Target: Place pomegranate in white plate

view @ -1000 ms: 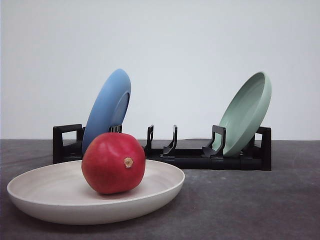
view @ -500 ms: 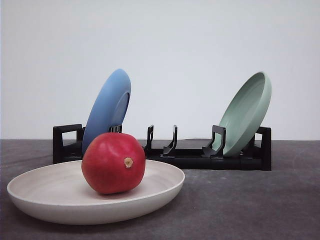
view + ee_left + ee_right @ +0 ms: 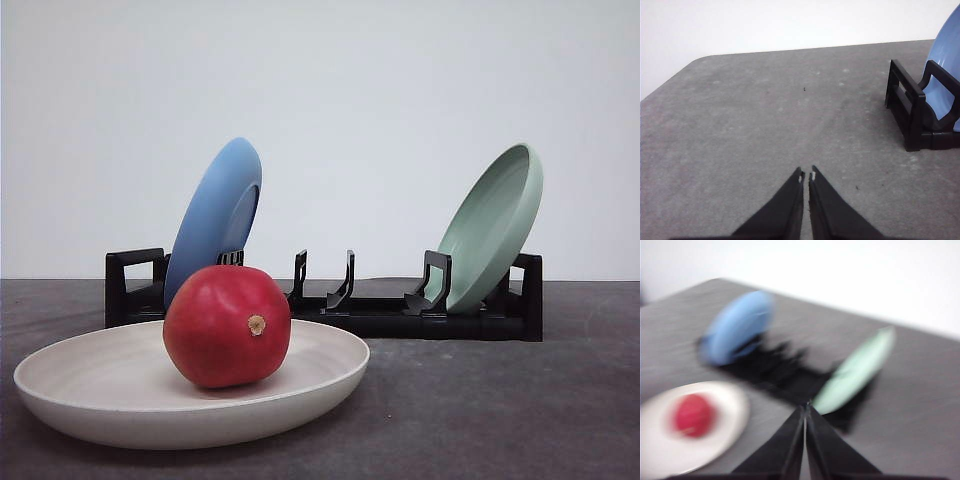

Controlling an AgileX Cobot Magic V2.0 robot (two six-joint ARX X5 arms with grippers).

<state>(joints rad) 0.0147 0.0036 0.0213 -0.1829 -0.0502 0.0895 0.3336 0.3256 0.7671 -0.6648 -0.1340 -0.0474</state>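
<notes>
A glossy red pomegranate with a tan stem nub rests inside the white plate, which lies flat on the dark table at the front left. The right wrist view, blurred by motion, shows the same pomegranate in the white plate, well away from my right gripper, whose fingers are shut with nothing between them. Over bare table, my left gripper is shut and empty, beside the rack's end.
A black dish rack stands behind the white plate. A blue plate leans in its left end and a pale green plate in its right end. The rack's end post is near the left gripper.
</notes>
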